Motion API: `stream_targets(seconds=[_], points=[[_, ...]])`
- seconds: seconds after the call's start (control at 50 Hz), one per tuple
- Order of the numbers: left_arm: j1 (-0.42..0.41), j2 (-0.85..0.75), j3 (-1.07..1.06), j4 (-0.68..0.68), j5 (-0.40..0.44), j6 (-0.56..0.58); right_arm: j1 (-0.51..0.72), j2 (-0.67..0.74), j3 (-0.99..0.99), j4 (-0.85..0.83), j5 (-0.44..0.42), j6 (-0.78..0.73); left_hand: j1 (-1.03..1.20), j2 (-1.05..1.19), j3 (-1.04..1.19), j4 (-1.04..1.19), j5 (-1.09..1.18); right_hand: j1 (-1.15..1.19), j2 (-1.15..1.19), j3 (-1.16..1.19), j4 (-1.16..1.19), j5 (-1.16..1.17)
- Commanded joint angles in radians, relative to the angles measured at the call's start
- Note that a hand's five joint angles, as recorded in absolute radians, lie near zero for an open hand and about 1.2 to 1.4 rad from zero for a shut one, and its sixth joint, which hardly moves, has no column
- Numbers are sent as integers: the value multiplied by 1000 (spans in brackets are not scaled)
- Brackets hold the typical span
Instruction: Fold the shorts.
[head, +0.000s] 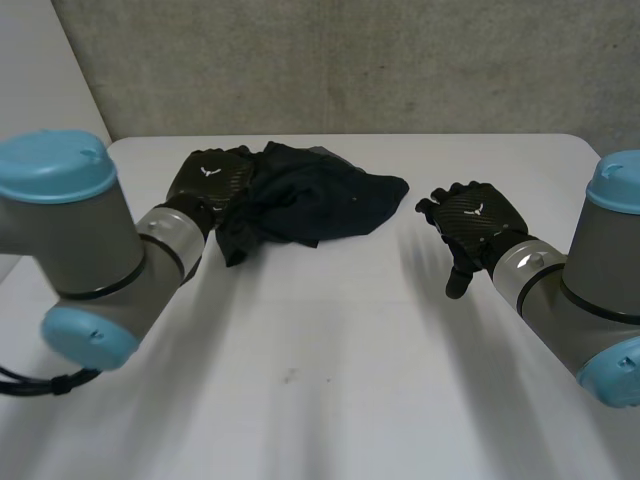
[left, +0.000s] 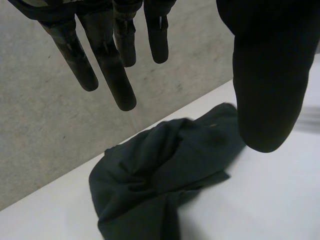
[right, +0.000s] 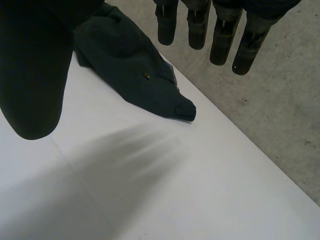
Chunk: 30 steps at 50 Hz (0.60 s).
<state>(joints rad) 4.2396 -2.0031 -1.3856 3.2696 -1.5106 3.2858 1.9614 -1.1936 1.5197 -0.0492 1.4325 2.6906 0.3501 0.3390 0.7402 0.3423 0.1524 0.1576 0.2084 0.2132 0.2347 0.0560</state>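
Both straight-fingered, left hand (head: 208, 180) beside crumpled shorts (head: 310, 200), right hand (head: 478, 218) apart.

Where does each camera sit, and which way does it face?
Head: between and behind the arms, looking down at the table; both arms, left hand by the shorts, right hand apart.
Left wrist: on the left arm, looking past its straight fingers at the shorts.
Right wrist: on the right arm, past its fingers at the shorts.
Shared: shorts, table.

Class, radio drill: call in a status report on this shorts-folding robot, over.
Left robot hand open, beside the shorts. Right robot hand open, apart from them. Shorts crumpled, not yet folded.
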Motion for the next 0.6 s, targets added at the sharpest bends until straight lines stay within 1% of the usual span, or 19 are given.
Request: stream_targets(seconds=[0.02,0.06,0.08,0.18,0.24,0.32,0.4,0.46,0.5,0.52,0.54,0.56,0.6], points=[[17,-290,233,36,7,1,-2,2,1,-6,0,-1,-7,4,-397,0,16,17,-34,-39,-60,-56],[17,-348,293,36,7,3,-2,3,2,-6,0,-1,-7,4,-397,0,16,17,-34,-39,-60,-56],[14,-403,353,35,7,5,-2,5,2,-8,0,-1,-5,7,-395,3,19,17,-34,-39,-60,-56],[14,-540,514,36,10,29,-2,11,1,-9,2,-3,-7,4,-397,0,16,17,-34,-39,-60,-56],[14,-620,614,36,32,52,-6,14,1,-11,0,-3,-7,4,-397,0,16,17,-34,-39,-60,-56],[14,-701,739,35,58,64,-7,16,1,-11,0,-5,7,18,-383,15,30,17,-34,-39,-60,-56],[13,-775,835,27,64,66,-9,23,1,-11,0,-5,57,68,-333,65,80,17,-34,-39,-60,-56],[10,-799,866,24,64,66,-9,28,1,-11,0,-5,113,124,-277,121,136,17,-34,-39,-60,-56],[5,-812,878,24,64,66,-9,28,1,-11,0,-5,259,270,-131,267,282,17,-34,-39,-60,-56],[5,-812,878,24,64,66,-9,28,-1,-11,0,-5,260,271,-130,268,283,17,-34,-39,-60,-56],[-1,-816,884,30,64,66,-9,28,-1,-11,0,-5,678,689,288,686,701,17,-34,-39,-60,-56],[-4,-816,886,30,64,66,-10,28,-1,-11,0,-5,1042,1054,652,1050,1066,17,-34,-39,-60,-56],[-7,-813,886,28,61,64,-10,28,-1,-11,0,-6,1046,1057,656,1054,1069,17,-34,-39,-60,-56]])
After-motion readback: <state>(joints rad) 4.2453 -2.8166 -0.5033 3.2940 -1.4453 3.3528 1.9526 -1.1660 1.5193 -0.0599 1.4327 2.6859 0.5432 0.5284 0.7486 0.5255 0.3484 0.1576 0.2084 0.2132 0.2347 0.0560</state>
